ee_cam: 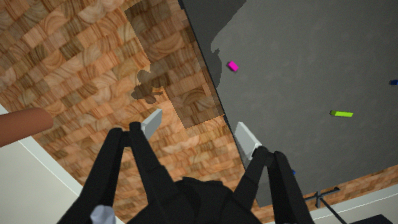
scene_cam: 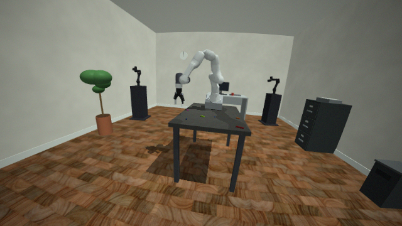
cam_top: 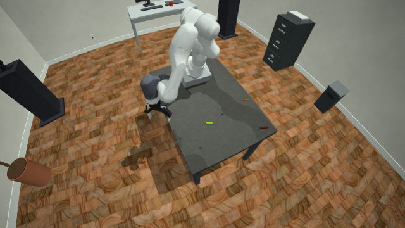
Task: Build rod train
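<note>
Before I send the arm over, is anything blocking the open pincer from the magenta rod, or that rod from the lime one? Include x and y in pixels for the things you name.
Nothing visible stands between the pincer (cam_top: 159,116) (scene_cam: 179,103) (ee_cam: 199,131) and the magenta rod (scene_cam: 188,110) (ee_cam: 233,66). Only bare tabletop shows between that rod and the lime rod (cam_top: 209,123) (scene_cam: 202,116) (ee_cam: 342,114).

Top view looks steeply down on the table (cam_top: 234,142) (scene_cam: 217,125) (ee_cam: 300,65) from above — exterior faces its end from farther back, low — wrist peers down past the fingers (cam_top: 159,111) (scene_cam: 179,100); all share the tabletop.
</note>
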{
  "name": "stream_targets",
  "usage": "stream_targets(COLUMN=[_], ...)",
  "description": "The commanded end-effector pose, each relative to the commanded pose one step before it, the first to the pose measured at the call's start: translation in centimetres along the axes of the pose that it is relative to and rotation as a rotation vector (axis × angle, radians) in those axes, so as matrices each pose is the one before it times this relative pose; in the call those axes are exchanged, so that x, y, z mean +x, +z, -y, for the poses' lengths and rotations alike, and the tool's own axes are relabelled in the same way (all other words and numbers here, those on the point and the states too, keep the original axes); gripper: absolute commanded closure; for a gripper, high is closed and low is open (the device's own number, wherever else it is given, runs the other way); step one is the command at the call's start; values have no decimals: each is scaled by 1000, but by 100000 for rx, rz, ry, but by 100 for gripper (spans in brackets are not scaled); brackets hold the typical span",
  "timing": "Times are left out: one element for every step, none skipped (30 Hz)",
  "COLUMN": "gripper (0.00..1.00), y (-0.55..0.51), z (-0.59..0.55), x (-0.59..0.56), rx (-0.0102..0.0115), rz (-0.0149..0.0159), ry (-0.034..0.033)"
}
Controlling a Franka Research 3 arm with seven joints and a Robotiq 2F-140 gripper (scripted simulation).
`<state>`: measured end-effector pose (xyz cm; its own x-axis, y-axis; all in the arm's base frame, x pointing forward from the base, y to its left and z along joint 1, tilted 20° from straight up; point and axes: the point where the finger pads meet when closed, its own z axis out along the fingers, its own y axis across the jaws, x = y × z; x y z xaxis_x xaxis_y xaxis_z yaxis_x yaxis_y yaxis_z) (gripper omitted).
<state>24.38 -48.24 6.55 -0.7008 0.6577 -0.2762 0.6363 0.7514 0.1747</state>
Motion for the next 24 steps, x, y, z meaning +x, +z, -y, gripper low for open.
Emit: stream_targets(gripper=[0,0,0,0,0,0,0,0,0,0,0,0,0,0,0,0,0,0,0,0,0,0,0,0], y=[72,4,4,4,4,4,4,0,0,10,3,4,4,4,3,3,3,3,3,3,3,3,3,3], z=[-192,-62,-59,-57,-54,-52,-50,0,0,-131,-40,-41,-40,-39,-37,-35,-34,-32,-30,-29,-27,-25,-23,-22], x=[-351,-103,-103,-102,-102,-102,-102,0,0,-275,-94,-102,-103,-105,-105,-106,-107,-107,-107,-108,-108,-108,-109,-109], rx=[-367,-4,-4,-4,-4,-4,-4,0,0,-12,-4,-5,-5,-5,-5,-5,-5,-5,-5,-5,-5,-5,-5,-5], rz=[828,-11,-11,-11,-10,-10,-10,0,0,-25,-8,-8,-8,-8,-8,-8,-7,-7,-7,-7,-7,-6,-6,-6], ry=[-16729,-1928,-1908,-1882,-1858,-1838,-1823,0,0,-4874,-1637,-1753,-1768,-1780,-1784,-1784,-1780,-1779,-1773,-1770,-1768,-1764,-1763,-1762])
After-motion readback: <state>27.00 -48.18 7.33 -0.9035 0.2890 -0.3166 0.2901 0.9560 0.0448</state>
